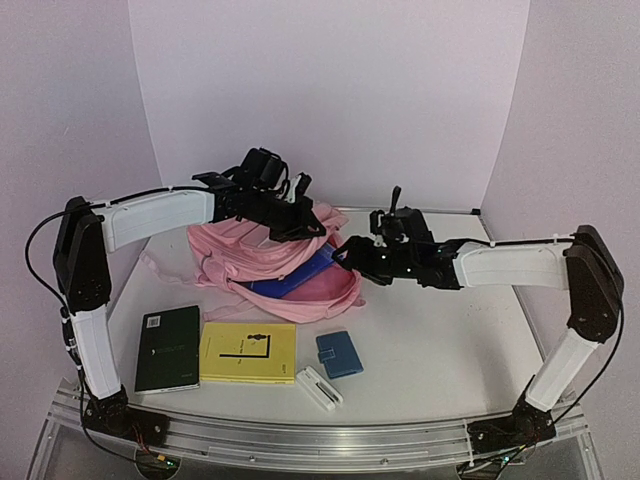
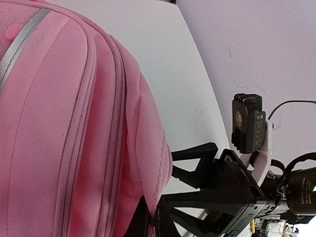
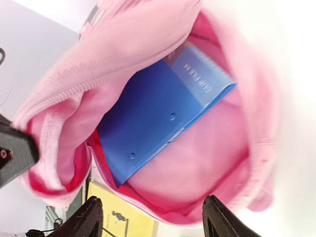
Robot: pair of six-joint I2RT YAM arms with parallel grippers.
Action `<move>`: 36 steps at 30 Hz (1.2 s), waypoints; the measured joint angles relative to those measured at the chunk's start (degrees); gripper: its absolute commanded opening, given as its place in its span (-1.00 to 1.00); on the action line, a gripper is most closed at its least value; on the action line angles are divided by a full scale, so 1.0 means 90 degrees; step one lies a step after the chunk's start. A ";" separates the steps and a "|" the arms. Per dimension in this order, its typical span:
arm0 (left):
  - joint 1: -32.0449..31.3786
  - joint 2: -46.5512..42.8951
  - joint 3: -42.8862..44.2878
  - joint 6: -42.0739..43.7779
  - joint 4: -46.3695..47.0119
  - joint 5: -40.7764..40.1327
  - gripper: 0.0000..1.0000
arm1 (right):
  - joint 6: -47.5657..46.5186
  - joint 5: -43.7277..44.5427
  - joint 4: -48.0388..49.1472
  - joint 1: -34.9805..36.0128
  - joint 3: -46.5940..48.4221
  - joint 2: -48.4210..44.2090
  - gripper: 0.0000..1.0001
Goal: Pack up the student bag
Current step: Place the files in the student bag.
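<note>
- Seeing the student bag [image 1: 262, 262] slumped on the counter [image 1: 430, 340], left of centre, nearer the back edge than the front, mouth facing the right side.
- Reading the left hand [image 1: 303, 228] as pinched together on the bag's upper rim, holding the mouth up and open. In the left wrist view, pink fabric running down into the black jaws at the bottom edge.
- Reading the right hand [image 1: 347, 256] as apart, nothing between. Just outside the bag mouth, fingers [image 3: 94, 219] spread either side of it in the right wrist view. No contact with the fabric visible.
- Spotting a blue folder [image 3: 158, 123] inside the bag, lying slanted on the pink lining, with a lighter printed strip along one edge and two small studs on its face. From the top view, one corner showing through the mouth.
- Toward the front-left corner of the counter, left to right: dark notebook [image 1: 168, 348], yellow book [image 1: 248, 352] just beside it, small blue case [image 1: 339, 354] a bit apart.
- Small white object [image 1: 319, 387] nearest the front edge, between yellow book and blue case. Too small to identify.
- Yellow book also peeking in below the bag mouth in the right wrist view.
</note>
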 measured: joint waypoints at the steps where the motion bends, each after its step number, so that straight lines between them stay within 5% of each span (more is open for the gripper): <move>1: 0.0000 -0.0004 0.0000 0.0000 0.0002 0.0000 -0.99 | -0.0061 0.0081 -0.0082 -0.0023 -0.0101 -0.0158 0.45; 8: -0.0002 -0.0009 0.0000 0.0000 0.0007 0.0038 -1.00 | -0.0794 0.1016 -0.0965 -0.0066 -0.0068 -0.0144 0.42; 19: -0.0002 -0.0009 0.0000 -0.0005 0.0007 0.0080 -1.00 | -0.1858 0.2045 -0.1717 -0.0064 0.1287 0.1364 0.34; 36: -0.0035 -0.0009 -0.0009 0.0010 -0.0025 -0.0038 -1.00 | -0.1240 0.2309 -0.1583 -0.0467 0.1647 0.2059 -0.95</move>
